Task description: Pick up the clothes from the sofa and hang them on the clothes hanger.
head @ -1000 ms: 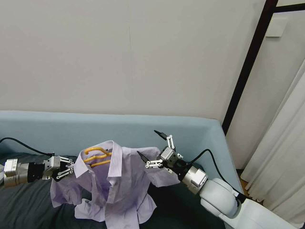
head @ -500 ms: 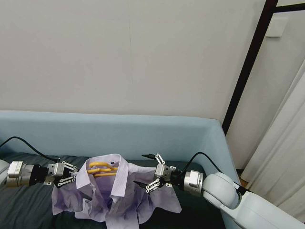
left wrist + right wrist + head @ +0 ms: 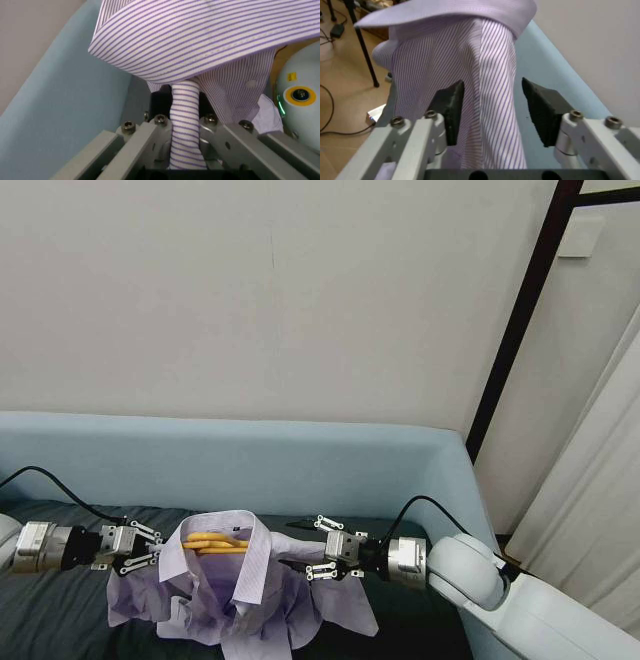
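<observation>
A fold of the shirt (image 3: 245,585) is clamped in the left gripper (image 3: 150,546), held at 9 o'clock of the collar (image 3: 252,542). The right gripper (image 3: 300,548) is closing at 3 o'clock, with cloth lying loose between its parted pads (image 3: 451,108). A yellow hanger (image 3: 215,542) is seen inside the collar. The shirt hangs above the sofa (image 3: 300,465), over its dark seat (image 3: 55,610).

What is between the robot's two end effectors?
In the head view, the striped shirt with the yellow hanger in its collar lies between the left end effector and the right end effector.
</observation>
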Motion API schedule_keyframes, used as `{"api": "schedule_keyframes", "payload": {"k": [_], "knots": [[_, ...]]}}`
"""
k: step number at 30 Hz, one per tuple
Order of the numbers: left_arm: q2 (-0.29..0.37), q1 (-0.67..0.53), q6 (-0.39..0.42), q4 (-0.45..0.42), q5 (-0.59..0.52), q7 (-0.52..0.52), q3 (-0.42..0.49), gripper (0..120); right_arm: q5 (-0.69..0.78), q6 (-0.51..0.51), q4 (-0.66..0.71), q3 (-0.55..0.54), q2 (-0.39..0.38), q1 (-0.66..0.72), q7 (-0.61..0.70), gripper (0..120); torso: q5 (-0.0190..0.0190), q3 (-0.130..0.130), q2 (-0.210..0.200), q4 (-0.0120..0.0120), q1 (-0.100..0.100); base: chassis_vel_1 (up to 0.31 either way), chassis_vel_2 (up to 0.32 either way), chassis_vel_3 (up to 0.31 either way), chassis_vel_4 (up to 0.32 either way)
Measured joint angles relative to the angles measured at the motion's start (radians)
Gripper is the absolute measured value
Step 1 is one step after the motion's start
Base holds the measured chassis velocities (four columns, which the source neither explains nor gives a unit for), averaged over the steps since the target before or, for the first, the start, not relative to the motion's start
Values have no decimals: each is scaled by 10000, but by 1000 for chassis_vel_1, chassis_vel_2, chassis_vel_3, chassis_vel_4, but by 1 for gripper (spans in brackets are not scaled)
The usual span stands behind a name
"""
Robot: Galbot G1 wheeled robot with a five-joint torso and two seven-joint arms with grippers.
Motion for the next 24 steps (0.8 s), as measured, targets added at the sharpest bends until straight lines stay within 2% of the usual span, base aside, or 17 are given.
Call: {"api": "schedule_keyframes", "payload": {"k": [1,3,4,6,10,17,20,22,24], "knots": [[3,2,29,-13,-94,1,1,1,-58,-3,-39,11,-1,20,-100,39,0,0,0,1,0,0,0,0,0],[7,12,69,-33,-178,0,2,1,-86,-4,-77,21,6,35,-174,38,0,0,0,1,0,0,0,0,0],[8,17,101,-39,-218,14,4,1,-93,-5,-125,29,23,63,-324,28,0,0,0,1,0,0,0,0,0],[8,14,102,-35,-217,26,6,1,-93,-5,-148,33,34,81,-419,26,0,0,0,0,0,0,0,0,0],[-21,-33,-4,70,-157,51,27,1,93,42,-216,119,77,179,-1055,9,0,0,0,1,0,0,0,0,0],[-100,-71,-259,148,-243,-34,46,1,379,202,-244,362,79,159,-1754,8,-1,1,0,1,0,0,0,0,0],[-44,-55,-606,232,-690,-498,51,1,486,228,-54,563,-29,7,-1797,8,0,0,0,0,0,0,0,0,0],[-25,-55,-700,297,-825,-670,35,4,525,231,-10,642,-76,-36,-1748,8,0,0,0,0,0,0,0,0,0],[35,-60,-825,475,-1029,-970,-86,12,603,200,6,872,-204,-86,-1574,8,0,0,0,3,0,0,0,0,0]]}}
